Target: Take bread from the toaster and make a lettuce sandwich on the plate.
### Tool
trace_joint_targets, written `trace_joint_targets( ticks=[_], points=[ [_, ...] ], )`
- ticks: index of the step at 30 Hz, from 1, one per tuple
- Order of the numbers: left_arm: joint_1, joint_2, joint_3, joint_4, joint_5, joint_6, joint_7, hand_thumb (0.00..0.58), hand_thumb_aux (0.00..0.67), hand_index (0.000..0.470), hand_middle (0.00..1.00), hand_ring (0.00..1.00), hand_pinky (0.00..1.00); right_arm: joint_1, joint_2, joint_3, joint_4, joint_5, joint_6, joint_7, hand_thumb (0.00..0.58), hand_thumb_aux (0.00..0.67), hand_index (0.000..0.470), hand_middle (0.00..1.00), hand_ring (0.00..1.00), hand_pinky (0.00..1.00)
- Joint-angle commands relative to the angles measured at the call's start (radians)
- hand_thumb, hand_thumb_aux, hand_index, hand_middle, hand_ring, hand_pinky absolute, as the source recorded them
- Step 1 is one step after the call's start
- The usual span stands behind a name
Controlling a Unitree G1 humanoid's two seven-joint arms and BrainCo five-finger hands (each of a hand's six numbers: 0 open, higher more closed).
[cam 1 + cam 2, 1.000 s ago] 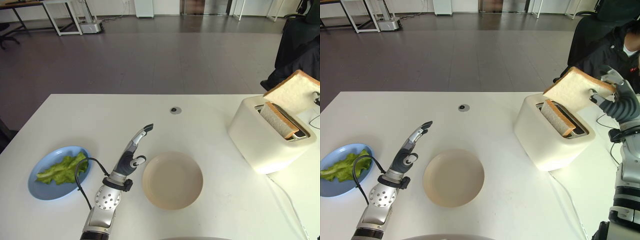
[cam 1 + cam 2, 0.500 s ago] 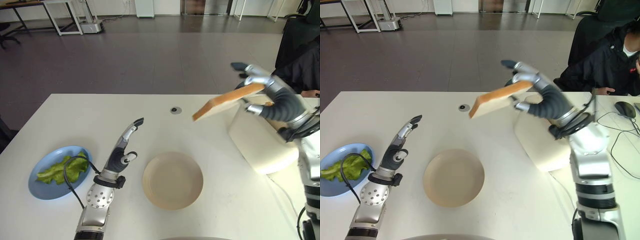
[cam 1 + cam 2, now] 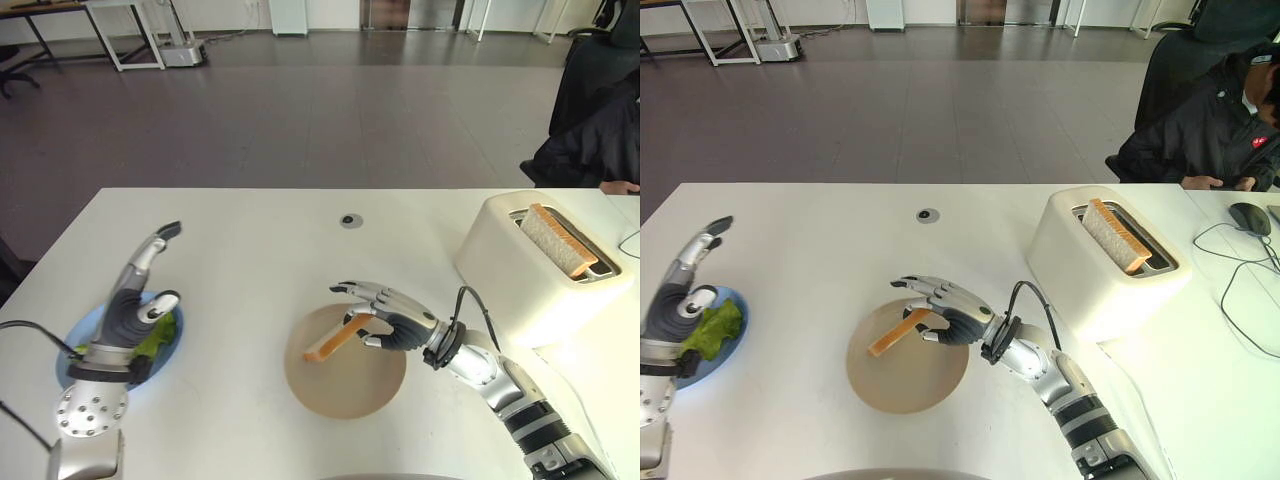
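White table (image 3: 250, 250), grey floor (image 3: 300, 120) behind. Left eye view: our right hand (image 3: 385, 322) has brought a bread slice (image 3: 335, 340) from the toaster (image 3: 530, 290) down onto the beige plate (image 3: 345, 390), still pinching it tilted; first layer nearly placed. One second slice (image 3: 555, 240) waits in the slot. Right eye view: our left hand (image 3: 680, 295) now hangs over the lettuce (image 3: 712, 328), fingers spread, empty.

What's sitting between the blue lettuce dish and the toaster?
The beige plate, with the right robot hand holding a tilted bread slice over it, as the left eye view shows.
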Motion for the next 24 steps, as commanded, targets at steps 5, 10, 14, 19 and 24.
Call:
trace_joint_targets(
  ticks=[5, 10, 14, 19, 24],
  points=[
    [0.112, 0.250, 0.109, 0.257, 0.275, -0.027, 0.009, 0.000, 0.000, 0.000, 0.00, 0.00, 0.00, 0.061, -0.147, -0.018, -0.132, -0.076, -0.064, 0.019, 0.000, 0.000, 0.000, 0.00, 0.00, 0.00],
    [0.128, 0.349, 0.047, 0.409, 0.435, -0.029, 0.070, 0.000, 0.000, 0.000, 0.00, 0.00, 0.00, 0.060, -0.222, -0.033, -0.145, -0.088, -0.062, 0.048, 0.000, 0.000, 0.000, 0.00, 0.00, 0.00],
    [0.016, 0.466, -0.151, 0.616, 0.710, 0.048, 0.230, 0.000, 0.000, 0.000, 0.00, 0.00, 0.00, 0.094, -0.216, -0.065, -0.198, -0.041, -0.024, 0.041, 0.000, 0.000, 0.000, 0.00, 0.00, 0.00],
    [-0.070, 0.516, -0.303, 0.762, 0.831, 0.115, 0.385, 0.198, 0.126, 0.088, 0.00, 0.00, 0.00, 0.090, -0.205, -0.055, -0.216, -0.018, -0.012, 0.059, 0.000, 0.000, 0.000, 0.00, 0.00, 0.00],
    [-0.116, 0.528, -0.369, 0.764, 0.827, 0.154, 0.454, 0.493, 0.410, 0.288, 0.00, 0.00, 0.00, 0.090, -0.197, -0.049, -0.222, -0.010, -0.013, 0.069, 0.000, 0.000, 0.000, 0.00, 0.00, 0.00]
  ],
)
